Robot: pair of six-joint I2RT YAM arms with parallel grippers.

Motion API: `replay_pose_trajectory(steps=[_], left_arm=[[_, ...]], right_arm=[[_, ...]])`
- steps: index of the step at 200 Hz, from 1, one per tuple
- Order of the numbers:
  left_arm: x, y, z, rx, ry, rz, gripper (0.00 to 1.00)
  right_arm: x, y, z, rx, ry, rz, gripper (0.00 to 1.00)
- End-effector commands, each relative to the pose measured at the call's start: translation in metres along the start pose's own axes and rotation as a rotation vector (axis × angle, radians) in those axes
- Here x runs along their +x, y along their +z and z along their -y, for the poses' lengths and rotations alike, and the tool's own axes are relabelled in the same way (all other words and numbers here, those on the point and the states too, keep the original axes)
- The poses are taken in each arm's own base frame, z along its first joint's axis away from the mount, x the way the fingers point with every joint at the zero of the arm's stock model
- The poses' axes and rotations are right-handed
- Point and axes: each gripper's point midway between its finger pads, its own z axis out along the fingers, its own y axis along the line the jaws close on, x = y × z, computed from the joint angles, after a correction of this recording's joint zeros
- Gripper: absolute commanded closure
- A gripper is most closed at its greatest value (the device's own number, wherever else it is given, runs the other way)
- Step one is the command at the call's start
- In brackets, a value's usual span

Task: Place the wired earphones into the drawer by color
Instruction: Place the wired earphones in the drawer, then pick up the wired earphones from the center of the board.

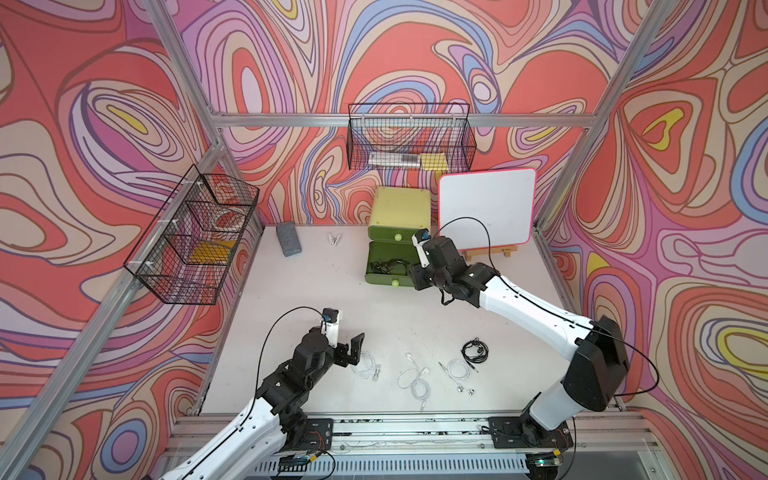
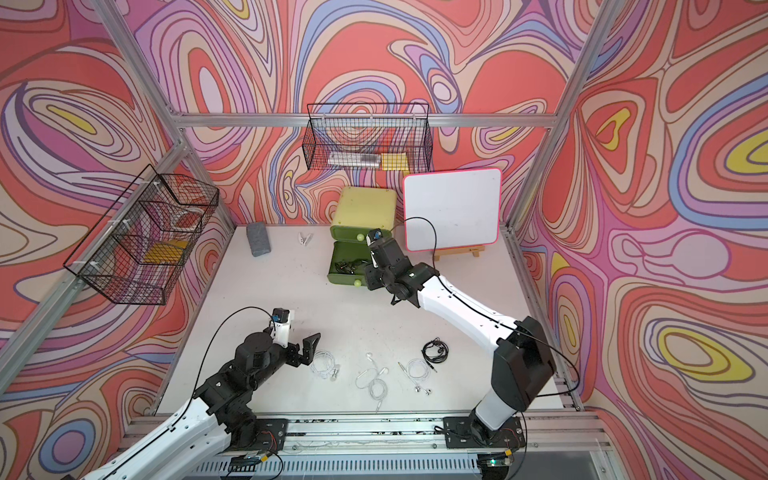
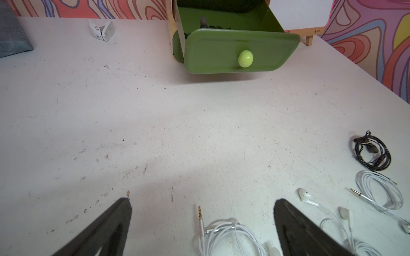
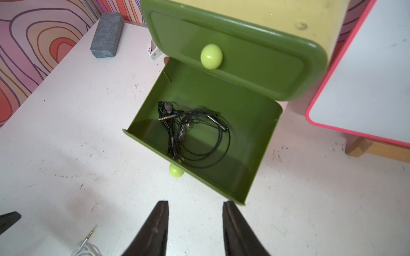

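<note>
right wrist view looks down past the right gripper. its two dark fingers stand apart with nothing between them, above the desk and just off the front rim of the open drawer. black earphones lie tangled on that drawer's floor. the top drawer just above it is shut.

in both top views, taking twelve o'clock as the back wall, the right arm extends from its base at five o'clock to the drawer cabinet at twelve o'clock. its wrist is bent down over the open drawer's right front corner and hides part of it. the left arm extends from seven o'clock. the left gripper is spread wide and empty, low over the desk.

one set of white earphones lies just beside that gripper. two more white sets lie toward three o'clock of it, and a loose black set is near the last one.

a whiteboard on a small easel stands just beside the cabinet at its three o'clock. a grey block lies at eleven o'clock, with a white clip between it and the cabinet. wire baskets hang on the walls at twelve and nine o'clock.
</note>
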Motion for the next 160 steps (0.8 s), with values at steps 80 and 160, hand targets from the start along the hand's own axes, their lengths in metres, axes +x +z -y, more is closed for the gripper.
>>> replay_pose_trajectory(steps=[80,160], left_arm=[[-0.009,0.019,0.031,0.134,0.055,-0.053,0.01],[-0.003,0.019,0.023,0.101,0.03,-0.032,0.01]], right_arm=[[0.135,-0.034,0.049,0.147,0.168,-0.235,0.53],[0.196,-0.037,0.057,0.188,0.326,-0.365,0.45]])
